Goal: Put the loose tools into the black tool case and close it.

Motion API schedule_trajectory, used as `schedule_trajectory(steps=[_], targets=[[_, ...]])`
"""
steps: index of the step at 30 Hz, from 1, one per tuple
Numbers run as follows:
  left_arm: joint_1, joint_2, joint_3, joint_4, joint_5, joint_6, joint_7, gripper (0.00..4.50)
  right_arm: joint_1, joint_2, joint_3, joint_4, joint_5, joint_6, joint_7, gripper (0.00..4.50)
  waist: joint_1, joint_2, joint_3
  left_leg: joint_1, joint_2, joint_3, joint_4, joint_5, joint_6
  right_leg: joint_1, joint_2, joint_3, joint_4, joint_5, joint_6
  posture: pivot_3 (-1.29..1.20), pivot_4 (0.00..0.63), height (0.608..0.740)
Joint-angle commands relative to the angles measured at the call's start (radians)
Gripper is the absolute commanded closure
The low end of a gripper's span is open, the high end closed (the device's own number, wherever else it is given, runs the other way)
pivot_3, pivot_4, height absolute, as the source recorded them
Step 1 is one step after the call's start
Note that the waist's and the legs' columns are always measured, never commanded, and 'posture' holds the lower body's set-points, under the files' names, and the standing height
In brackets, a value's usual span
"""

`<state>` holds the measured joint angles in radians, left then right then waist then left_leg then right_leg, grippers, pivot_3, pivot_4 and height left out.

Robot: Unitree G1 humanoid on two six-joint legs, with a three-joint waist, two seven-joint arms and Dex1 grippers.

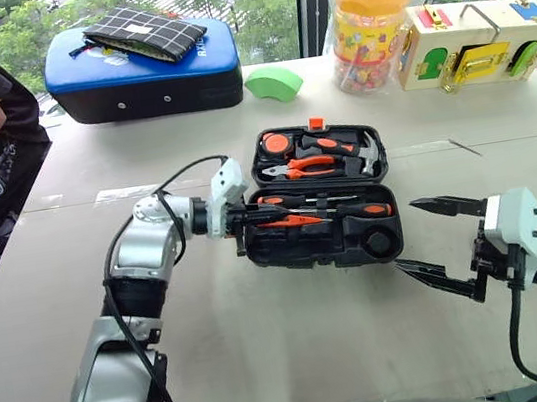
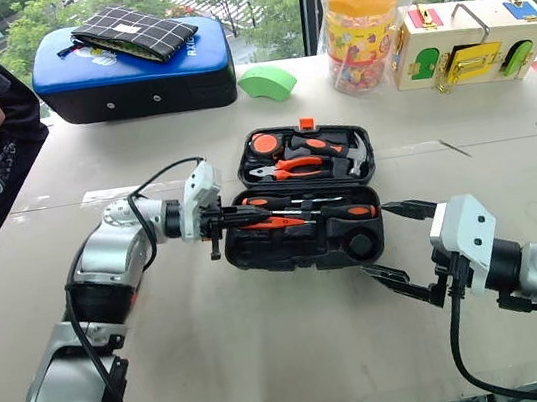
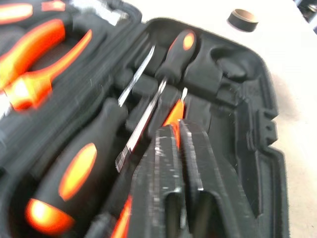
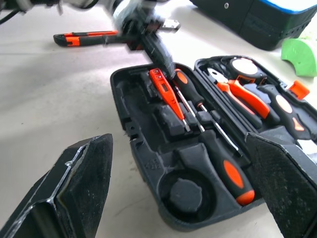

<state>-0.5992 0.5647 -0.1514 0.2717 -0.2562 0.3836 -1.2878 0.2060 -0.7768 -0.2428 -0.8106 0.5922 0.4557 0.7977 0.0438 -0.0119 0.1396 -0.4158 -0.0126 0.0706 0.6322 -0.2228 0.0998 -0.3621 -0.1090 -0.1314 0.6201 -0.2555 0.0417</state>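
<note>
Two slim orange-and-black screwdrivers [image 4: 213, 129] lie in the ribbed black tool case [image 1: 330, 242].

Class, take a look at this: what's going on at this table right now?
A two-armed robot is packing tools into an open black tool case. Its left gripper, shut, is at the case's left end over a thin orange-red flat tool lying among the screwdrivers. The right gripper waits open beside the case. Another orange-and-black tool lies on the table outside it.
</note>
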Motion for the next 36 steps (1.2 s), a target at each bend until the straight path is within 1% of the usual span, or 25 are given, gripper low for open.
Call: schedule_trajectory(steps=[1, 3, 5, 9, 11, 14, 15, 18, 23, 26, 27, 29, 30, 31, 32, 33, 34, 36], targets=[[0.025, -0.019, -0.044, -0.02, 0.086, -0.009, 0.12, 4.45, -0.02, -0.008, -0.001, -0.002, 0.002, -0.012, 0.005, 0.15, -0.001, 0.0, 0.0, 0.0, 0.0, 0.0, 0.0, 0.0, 0.0, 0.0, 0.0, 0.0, 0.0, 0.0, 0.0, 0.0, 0.15, 0.74], [0.041, -0.022, -0.077, 0.0, 0.126, -0.02, 0.143, 4.45, -0.028, -0.01, 0.002, -0.004, 0.004, -0.008, 0.003, 0.15, -0.001, 0.001, -0.001, 0.001, 0.0, 0.0, 0.0, 0.0, 0.0, 0.0, 0.0, 0.0, 0.0, 0.0, 0.0, 0.0, 0.15, 0.74], [0.05, -0.031, -0.087, 0.01, 0.135, 0.003, 0.162, 4.45, -0.026, -0.01, 0.001, -0.011, 0.008, -0.003, 0.001, 0.15, 0.0, 0.004, -0.004, 0.001, 0.0, 0.0, 0.0, 0.0, 0.0, 0.0, 0.0, 0.0, 0.0, 0.0, 0.0, 0.0, 0.15, 0.74], [0.068, -0.028, -0.111, 0.021, 0.164, -0.044, 0.168, 4.45, -0.01, -0.011, -0.007, -0.018, 0.01, -0.003, 0.005, 0.15, 0.0, 0.007, -0.008, 0.001, 0.0, 0.0, 0.0, 0.0, 0.0, 0.001, 0.0, 0.0, 0.0, 0.0, 0.0, 0.0, 0.15, 0.74], [0.08, -0.024, -0.111, 0.022, 0.174, -0.097, 0.172, 4.45, -0.006, -0.012, -0.009, -0.018, 0.011, -0.003, 0.006, 0.15, -0.001, 0.007, -0.009, 0.002, 0.0, 0.0, 0.0, 0.0, 0.0, 0.001, 0.0, 0.0, 0.0, 0.0, 0.0, 0.0, 0.15, 0.74], [0.115, -0.034, -0.043, -0.012, 0.112, -0.147, 0.17, 4.45, -0.008, -0.012, -0.005, -0.015, 0.012, -0.004, 0.008, 0.15, -0.003, 0.009, -0.01, 0.002, 0.0, 0.0, 0.0, -0.001, 0.0, 0.001, -0.001, 0.0, 0.0, 0.0, 0.0, 0.0, 0.15, 0.74], [0.135, -0.021, -0.027, -0.033, 0.099, -0.152, 0.166, 4.45, -0.011, -0.012, -0.002, -0.01, 0.011, -0.007, 0.011, 0.15, -0.004, 0.009, -0.01, 0.002, 0.0, 0.0, 0.0, -0.001, 0.0, 0.001, -0.001, 0.0, 0.0, 0.0, 0.0, 0.0, 0.15, 0.74], [0.206, 0.042, -0.022, -0.065, 0.137, -0.225, 0.16, 4.45, -0.036, -0.01, 0.023, 0.014, 0.005, -0.016, 0.025, 0.15, -0.012, 0.009, -0.01, 0.002, 0.0, 0.0, -0.001, 0.0, 0.0, 0.0, -0.001, 0.0, 0.0, 0.0, -0.001, 0.0, 0.15, 0.74], [0.28, 0.071, 0.038, -0.138, 0.102, -0.226, 0.202, 4.45, -0.092, -0.006, 0.066, 0.063, -0.006, -0.033, 0.053, 0.15, -0.029, 0.013, -0.011, 0.003, 0.001, 0.0, -0.003, -0.001, -0.001, 0.0, -0.001, 0.0, 0.0, 0.0, -0.001, 0.0, 0.15, 0.74], [0.299, 0.058, 0.107, -0.182, 0.034, -0.159, 0.242, 4.45, -0.132, -0.003, 0.094, 0.092, -0.012, -0.042, 0.072, 0.15, -0.029, 0.012, -0.011, 0.003, 0.001, 0.0, -0.003, -0.003, 0.003, 0.0, -0.001, 0.0, 0.0, 0.0, -0.001, 0.0, 0.15, 0.74], [0.305, 0.052, 0.135, -0.205, -0.005, -0.127, 0.252, 4.45, -0.144, -0.003, 0.102, 0.103, -0.013, -0.046, 0.081, 0.15, -0.029, 0.012, -0.01, 0.003, 0.001, 0.0, -0.003, -0.003, 0.003, 0.0, -0.001, 0.0, 0.0, 0.0, -0.001, 0.0, 0.15, 0.74], [0.313, 0.029, 0.233, -0.26, -0.123, -0.013, 0.305, 4.45, -0.17, -0.004, 0.118, 0.125, -0.017, -0.055, 0.097, 0.15, -0.029, 0.011, -0.009, 0.003, 0.001, 0.0, -0.003, -0.003, 0.003, 0.0, -0.001, 0.0, 0.0, 0.0, 0.0, 0.0, 0.15, 0.74], [0.312, 0.014, 0.289, -0.282, -0.18, 0.044, 0.347, 4.45, -0.181, -0.004, 0.126, 0.134, -0.018, -0.06, 0.106, 0.15, -0.029, 0.01, -0.007, 0.002, 0.001, 0.0, -0.003, -0.003, 0.003, 0.0, -0.001, 0.0, 0.0, 0.0, 0.0, 0.0, 0.15, 0.74], [0.319, 0.004, 0.364, -0.303, -0.218, 0.103, 0.424, 4.45, -0.197, 0.0, 0.138, 0.144, -0.016, -0.065, 0.115, 0.15, -0.028, 0.009, -0.006, 0.002, 0.001, 0.0, -0.002, -0.003, 0.003, 0.0, -0.001, 0.0, 0.0, 0.0, 0.0, 0.0, 0.15, 0.74], [0.338, -0.003, 0.435, -0.326, -0.226, 0.125, 0.503, 4.45, -0.212, 0.005, 0.15, 0.152, -0.016, -0.069, 0.123, 0.15, -0.029, 0.007, -0.005, 0.002, 0.001, 0.0, -0.002, -0.003, 0.003, 0.0, -0.001, 0.0, 0.0, 0.0, 0.0, 0.0, 0.15, 0.74], [0.354, -0.008, 0.481, -0.347, -0.228, 0.14, 0.56, 4.45, -0.221, 0.007, 0.159, 0.158, -0.015, -0.073, 0.13, 0.15, -0.029, 0.006, -0.004, 0.002, 0.001, 0.0, -0.002, -0.002, 0.001, 0.0, 0.0, 0.0, 0.0, 0.0, 0.0, 0.0, 0.15, 0.74], [0.38, -0.015, 0.527, -0.38, -0.229, 0.161, 0.619, 4.21, -0.231, 0.012, 0.169, 0.166, -0.017, -0.077, 0.134, 0.15, -0.029, 0.005, -0.004, 0.002, 0.001, 0.0, -0.002, -0.001, 0.0, 0.0, 0.0, 0.0, 0.0, 0.0, 0.0, 0.0, 0.15, 0.74], [0.45, -0.027, 0.572, -0.477, -0.21, 0.188, 0.709, 3.64, -0.248, 0.019, 0.183, 0.183, -0.02, -0.084, 0.143, 0.15, -0.032, 0.005, -0.004, 0.002, 0.001, 0.0, -0.003, -0.001, -0.001, 0.0, 0.0, 0.0, 0.0, 0.0, 0.0, 0.0, 0.15, 0.74]])
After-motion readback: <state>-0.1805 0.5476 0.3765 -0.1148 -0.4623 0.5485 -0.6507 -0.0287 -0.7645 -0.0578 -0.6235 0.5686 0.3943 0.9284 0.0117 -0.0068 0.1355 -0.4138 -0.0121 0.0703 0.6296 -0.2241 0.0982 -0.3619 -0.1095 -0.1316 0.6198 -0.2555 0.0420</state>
